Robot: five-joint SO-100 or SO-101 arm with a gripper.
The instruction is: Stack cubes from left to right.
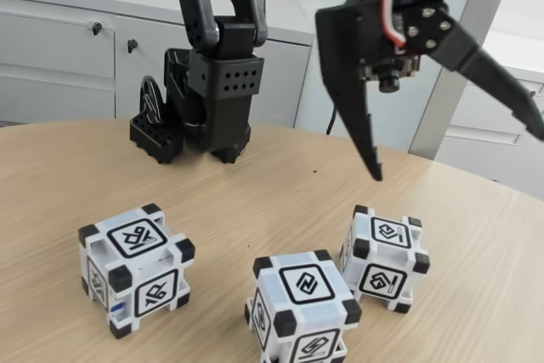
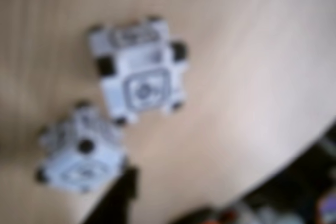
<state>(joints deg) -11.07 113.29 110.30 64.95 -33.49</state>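
Three white cubes with black corners sit apart on the wooden table in the fixed view: a left cube, a middle cube at the front edge, and a right cube. My black gripper hangs open in the air above and behind the right cube, jaws spread wide, holding nothing. The blurred wrist view looks down on two cubes, one at upper centre and one at lower left. A dark finger pokes in from that view's bottom edge.
The arm's black base stands at the back of the round table. White cabinets run behind it. The table's edge curves along the right in the fixed view and lower right in the wrist view.
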